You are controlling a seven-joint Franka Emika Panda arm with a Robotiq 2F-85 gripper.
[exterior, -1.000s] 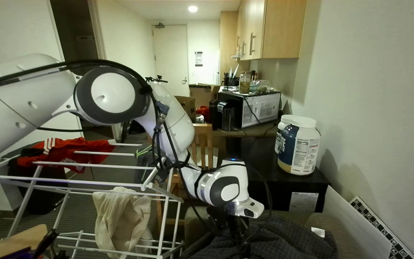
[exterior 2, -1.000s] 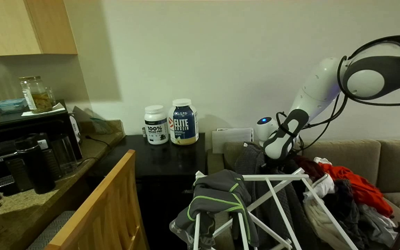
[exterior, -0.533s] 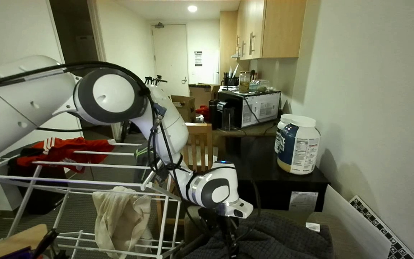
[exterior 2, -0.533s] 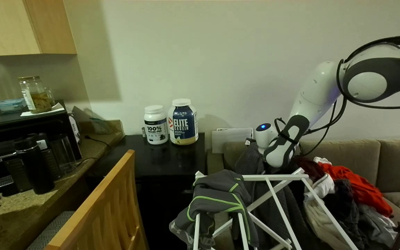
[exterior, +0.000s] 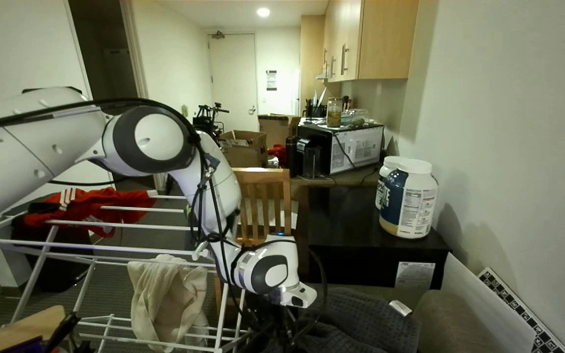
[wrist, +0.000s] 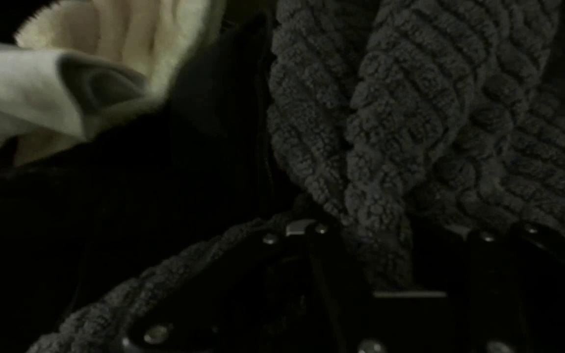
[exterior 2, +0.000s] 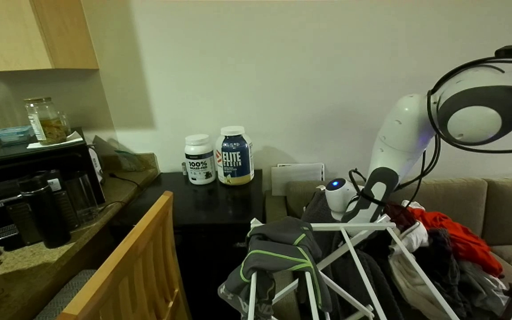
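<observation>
Lying btwn the fingers (wrist: 334,274) of the hand (wrist: 388,235), a dk grey ribbed cloth (wrist: 410,98) narrows to a fold, prob. why it fits there; fingers apart, can't tell if clamped on it (too dark). Rest drapes over the sofa (exterior 2: 442,193), left end in an exterior view, which bears its wt. Nearer, green-trimmed garment (exterior 2: 278,255) straddles the rack (exterior 2: 349,227), prob. kept on by own wt. Just left of middle, 2 tubs (exterior 2: 235,162) upright on blk desk (exterior 2: 220,209), steady on its flat top.

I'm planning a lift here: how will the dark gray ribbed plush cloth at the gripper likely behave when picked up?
The dark gray ribbed plush cloth is probably floppy, since it bunches into deep, soft folds in the wrist view. It looks thickly piled, so it may feel fairly heavy for cloth. Being coarsely textured, it seems unlikely to be slippery.
</observation>
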